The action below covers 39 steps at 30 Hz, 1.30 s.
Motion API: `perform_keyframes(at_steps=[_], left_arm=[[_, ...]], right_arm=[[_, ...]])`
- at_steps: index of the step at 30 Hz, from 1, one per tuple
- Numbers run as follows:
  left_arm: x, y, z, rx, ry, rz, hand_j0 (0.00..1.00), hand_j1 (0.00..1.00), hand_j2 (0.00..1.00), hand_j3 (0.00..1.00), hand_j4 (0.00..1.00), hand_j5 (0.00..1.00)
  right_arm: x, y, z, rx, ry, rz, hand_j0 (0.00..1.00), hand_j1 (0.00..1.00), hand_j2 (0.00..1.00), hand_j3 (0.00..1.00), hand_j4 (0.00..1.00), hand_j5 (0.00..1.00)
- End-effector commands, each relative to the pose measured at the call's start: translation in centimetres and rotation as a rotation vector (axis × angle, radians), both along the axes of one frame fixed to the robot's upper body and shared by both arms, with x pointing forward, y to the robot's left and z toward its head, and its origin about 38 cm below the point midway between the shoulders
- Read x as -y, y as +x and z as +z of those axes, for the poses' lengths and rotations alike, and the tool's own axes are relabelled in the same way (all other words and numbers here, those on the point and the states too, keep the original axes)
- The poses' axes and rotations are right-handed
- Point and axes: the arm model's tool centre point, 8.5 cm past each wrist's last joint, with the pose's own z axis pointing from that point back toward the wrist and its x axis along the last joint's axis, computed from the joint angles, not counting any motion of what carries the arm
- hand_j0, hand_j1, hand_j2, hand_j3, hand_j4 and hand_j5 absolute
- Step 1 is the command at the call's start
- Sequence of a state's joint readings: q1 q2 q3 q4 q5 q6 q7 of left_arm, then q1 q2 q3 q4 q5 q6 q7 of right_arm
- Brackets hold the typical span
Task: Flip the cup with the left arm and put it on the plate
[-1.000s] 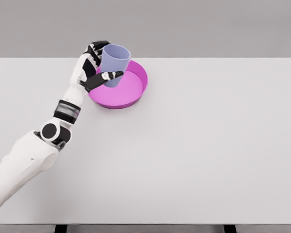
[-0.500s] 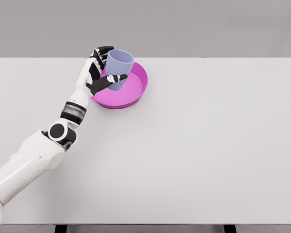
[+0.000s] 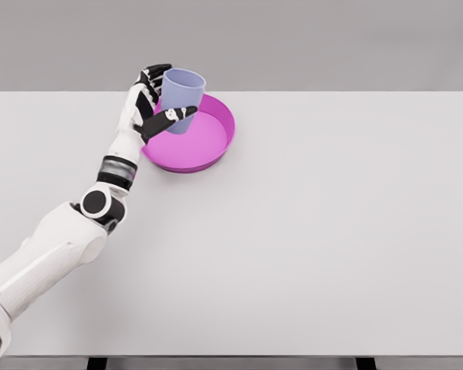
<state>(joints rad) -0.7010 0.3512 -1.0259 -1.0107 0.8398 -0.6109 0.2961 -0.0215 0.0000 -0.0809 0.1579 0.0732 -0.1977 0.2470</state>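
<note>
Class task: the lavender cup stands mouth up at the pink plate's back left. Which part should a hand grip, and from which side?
Grip the cup around its side wall at mid-height, coming from the left, as the left hand does now. It stands upright and tapers, the wall is bare, and the plate rim lies lower.

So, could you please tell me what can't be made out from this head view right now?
- Whether the cup rests on the plate or hangs just above it: its base shows just below the left hand's thumb, but the single view gives no height.
- The left hand's palm contact: hidden behind the cup.
- The right arm: out of frame.
- The table's legs: cut off at the bottom edge.
</note>
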Motion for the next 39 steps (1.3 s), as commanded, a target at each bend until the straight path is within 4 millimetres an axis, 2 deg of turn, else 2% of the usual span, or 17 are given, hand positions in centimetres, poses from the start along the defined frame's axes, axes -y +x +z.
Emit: perform_keyframes(at_steps=[1, 4, 20, 29, 39], left_arm=[[0.3, 0.0, 0.2, 0.006, -0.003, -0.003, 0.34, 0.34, 0.34, 0.34, 0.34, 0.34], [0.7, -0.3, 0.5, 0.017, -0.006, -0.019, 0.34, 0.34, 0.34, 0.34, 0.34, 0.34], [-0.3, 0.3, 0.7, 0.017, -0.018, 0.047, 0.35, 0.35, 0.35, 0.35, 0.35, 0.35], [-0.3, 0.5, 3.2, 0.092, -0.039, 0.045, 0.34, 0.34, 0.34, 0.34, 0.34, 0.34], [1.1, 0.2, 2.4, 0.063, -0.083, 0.09, 0.34, 0.34, 0.34, 0.34, 0.34, 0.34]], right_arm=[[0.0, 0.0, 0.0, 0.0, 0.0, 0.002, 1.0, 1.0, 1.0, 1.0, 1.0, 1.0], [0.0, 0.0, 0.0, 0.0, 0.0, 0.0, 1.0, 1.0, 1.0, 1.0, 1.0, 1.0], [0.0, 0.0, 0.0, 0.0, 0.0, 0.0, 1.0, 1.0, 1.0, 1.0, 1.0, 1.0], [0.0, 0.0, 0.0, 0.0, 0.0, 0.002, 1.0, 1.0, 1.0, 1.0, 1.0, 1.0], [0.0, 0.0, 0.0, 0.0, 0.0, 0.0, 1.0, 1.0, 1.0, 1.0, 1.0, 1.0]])
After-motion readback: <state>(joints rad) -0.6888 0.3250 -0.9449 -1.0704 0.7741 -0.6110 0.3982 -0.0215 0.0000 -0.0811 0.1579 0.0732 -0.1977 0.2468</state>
